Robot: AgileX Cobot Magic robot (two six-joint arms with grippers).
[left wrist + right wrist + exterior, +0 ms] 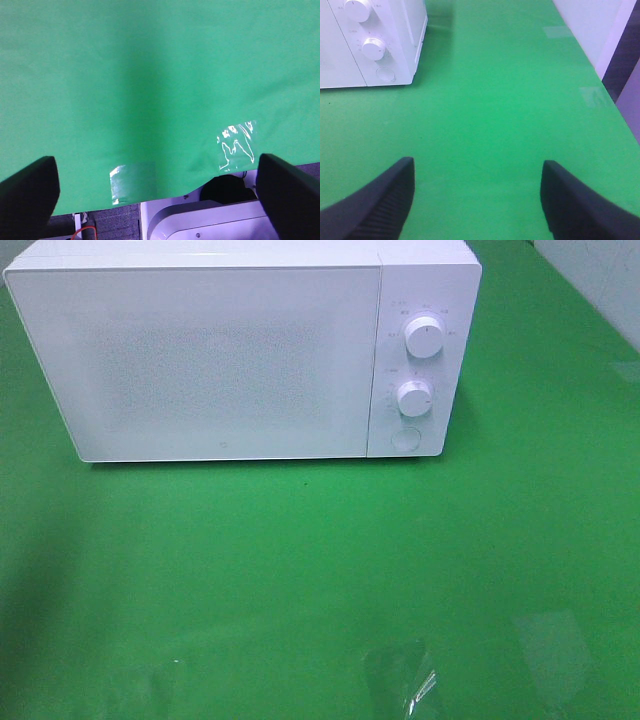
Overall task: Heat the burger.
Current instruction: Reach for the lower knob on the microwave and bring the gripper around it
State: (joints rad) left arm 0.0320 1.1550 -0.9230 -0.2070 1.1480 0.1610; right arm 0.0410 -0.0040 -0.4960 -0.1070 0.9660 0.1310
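both pairs of fingers wide apart and empty, burger out of sight

the left gripper [156, 165] has its two dark fingers [30, 195] spread wide. they hold nothing and touch nothing, and hang above the green surface [320, 570] near its edge. the right gripper [477, 167] is the same: two ribbed fingers [375, 210] far apart, bare green between them, nothing gripped. each finger is cut off by the frame, so only the tips show, and both grippers appear only in their own wrist views.

the burger shows in none of the three views. the microwave [220, 360] stands at the far side of the surface with its door shut. the door panel is frosted white, so what is inside cannot be made out. its top edge is cut off in the high view, and the small markings around the controls are too faint to read.

counted: one microwave, two white dials [424, 337] [413, 397], and one round button [405, 438] below them. two shiny patches of clear tape [132, 182] [237, 145] lie at the near edge of the surface in the left wrist view.
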